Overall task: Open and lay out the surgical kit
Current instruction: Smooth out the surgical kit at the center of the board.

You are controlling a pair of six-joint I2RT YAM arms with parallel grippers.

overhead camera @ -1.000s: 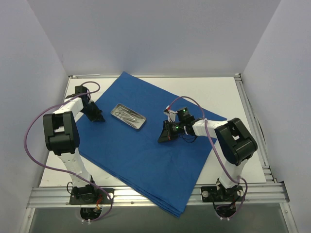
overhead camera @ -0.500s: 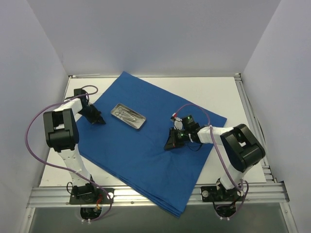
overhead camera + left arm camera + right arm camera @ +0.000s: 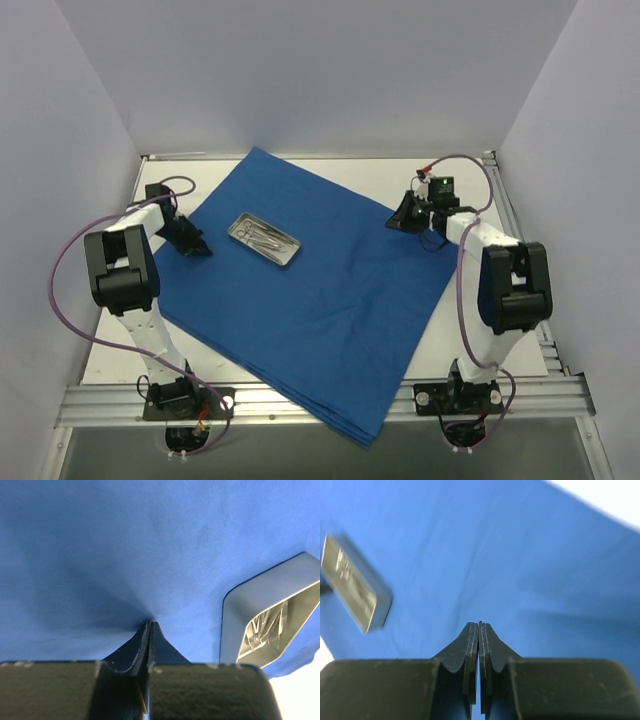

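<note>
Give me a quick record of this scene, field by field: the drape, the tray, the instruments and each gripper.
drape: royal-blue, spread open on the table, near corner past the front edge
tray: shiny metal, sitting on the drape's far left part
instruments: thin, silver, lying inside the tray
left gripper: shut, tips at the drape's left edge; whether it pinches cloth cannot be told
right gripper: shut, at the drape's far right edge, holding nothing visible
</note>
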